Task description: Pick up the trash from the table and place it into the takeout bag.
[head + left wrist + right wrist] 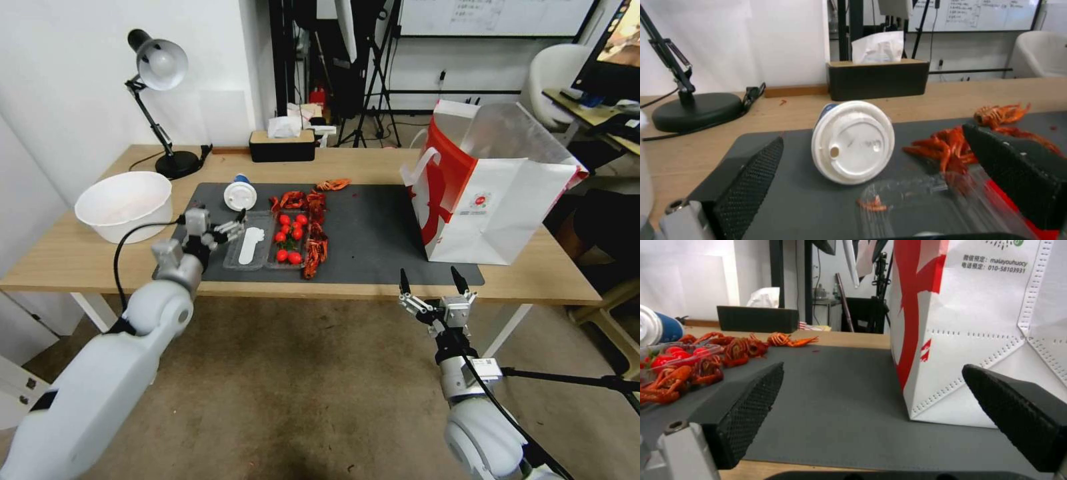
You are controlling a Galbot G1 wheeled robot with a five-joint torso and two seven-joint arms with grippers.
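The left claw (230, 227) hangs with jaws apart over the mat's left end, aimed at the cup (852, 141) lying on its side, its body mostly hidden behind the lid. The right claw (433, 283), also apart, waits off the bench (373, 163) edge before the bag (490, 187).

Left tool (230, 227) extended forward, fingers spread; right tool (432, 281) lower, level, fingers apart.
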